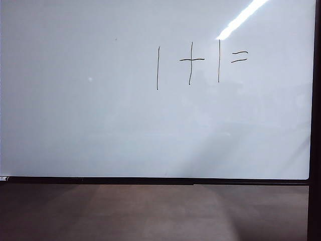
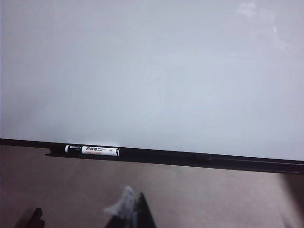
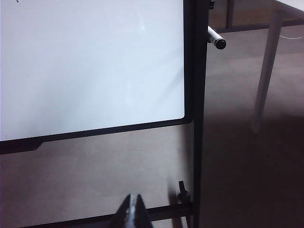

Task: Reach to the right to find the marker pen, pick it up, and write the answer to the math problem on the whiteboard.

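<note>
From the exterior view neither of my arms shows; only the large glossy white whiteboard with its thin black frame [image 1: 100, 125] fills the scene, above a dull brown floor [image 1: 150, 216]. High on the board's right half stands the math problem in thin black hand-drawn strokes [image 1: 200, 63]: one plus one equals, with bare white board after the equals sign.

My right gripper [image 3: 134, 211] hangs low, well back from the board's lower right corner, pointing level toward it. Its two dark fingertips come together to a point, pressed shut with nothing between them. Beyond the black upright of the board's stand [image 3: 196, 118], a pen-like thing with a pale barrel and a black end [image 3: 216, 39] juts out to the side, high and well away from my fingers. A pale table leg [image 3: 266, 71] stands further off.

My left gripper [image 2: 135, 211] also sits low and back, facing the board's lower edge. Its dark fingertip shows beside a blurred whitish scrap; the gripper is shut. The marker pen, a slim black barrel with a pale printed band [image 2: 92, 150], lies flat along the black bottom ledge of the board [image 2: 213, 159], well apart from my left gripper.
</note>
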### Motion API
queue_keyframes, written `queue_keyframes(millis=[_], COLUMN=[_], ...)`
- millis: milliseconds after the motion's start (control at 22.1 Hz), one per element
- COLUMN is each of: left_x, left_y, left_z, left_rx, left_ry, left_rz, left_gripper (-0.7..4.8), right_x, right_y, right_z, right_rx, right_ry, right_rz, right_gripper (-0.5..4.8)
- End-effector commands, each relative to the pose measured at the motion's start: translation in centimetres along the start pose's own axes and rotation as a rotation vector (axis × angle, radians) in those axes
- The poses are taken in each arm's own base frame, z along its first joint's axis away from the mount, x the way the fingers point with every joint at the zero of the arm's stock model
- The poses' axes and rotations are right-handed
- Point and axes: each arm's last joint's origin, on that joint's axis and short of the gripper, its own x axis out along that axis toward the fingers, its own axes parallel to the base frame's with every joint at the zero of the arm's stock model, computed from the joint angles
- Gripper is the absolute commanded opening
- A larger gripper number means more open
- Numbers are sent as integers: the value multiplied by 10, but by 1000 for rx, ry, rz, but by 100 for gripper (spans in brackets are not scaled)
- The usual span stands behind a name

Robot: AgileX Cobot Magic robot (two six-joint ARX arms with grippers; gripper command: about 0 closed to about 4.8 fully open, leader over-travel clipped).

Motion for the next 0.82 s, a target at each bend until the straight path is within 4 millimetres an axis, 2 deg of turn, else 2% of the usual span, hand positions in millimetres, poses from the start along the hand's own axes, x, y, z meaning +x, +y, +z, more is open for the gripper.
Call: queue_keyframes(millis=[45, 408, 498, 679, 815], left_x=[0, 0, -1, -7, -18], left_y=[0, -3, -11, -37, -56], left_z=[1, 1, 1, 1, 0], left_rx=[1, 1, 2, 5, 6], left_ry=[-12, -11, -9, -4, 0], left_rz=[-7, -25, -104, -388, -610], left_gripper=[-4, -4, -4, -5, -5], right_x=[0, 0, 0, 0, 0], right_y=[0, 0, 0, 0, 0], right_z=[0, 0, 0, 0, 1], right_rx=[3, 3, 3, 17, 125], right_ry=[-15, -15, -15, -15, -16], right_rz=[3, 3, 3, 4, 4], right_gripper=[-5, -4, -5, 1, 0])
